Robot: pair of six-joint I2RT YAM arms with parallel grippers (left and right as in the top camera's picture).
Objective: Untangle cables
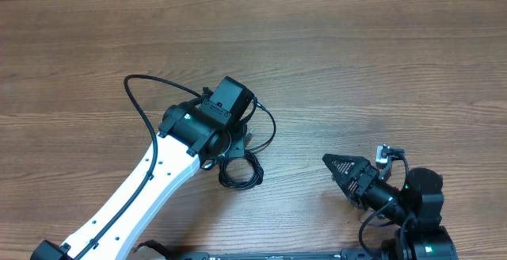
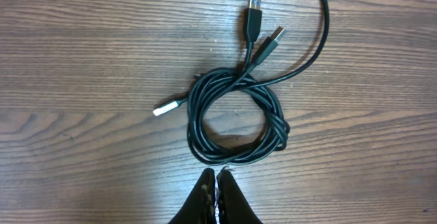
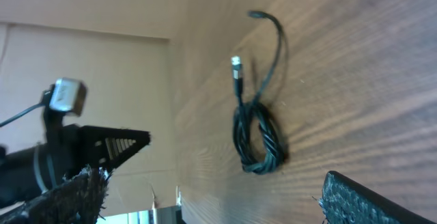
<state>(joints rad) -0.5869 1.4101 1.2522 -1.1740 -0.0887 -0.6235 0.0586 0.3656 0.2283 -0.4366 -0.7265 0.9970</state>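
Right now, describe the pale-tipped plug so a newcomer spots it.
Wood table, black coil ahead of the left gripper. One plug pokes out the coil's left side in the left wrist view. It's pale-tipped and alone; the other two plugs lie paired above.

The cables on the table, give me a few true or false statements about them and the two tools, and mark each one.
1. The cables lie bunched in a loop on the wooden table. True.
2. The left tool is clamped on the cables. False: its fingers are shut together at the loop's edge, with no cable between them.
3. Two dark plug ends stick out of the loop side by side. True.
4. The right tool is shut and resting on the cables. False: it is open and off to the side, apart from them.
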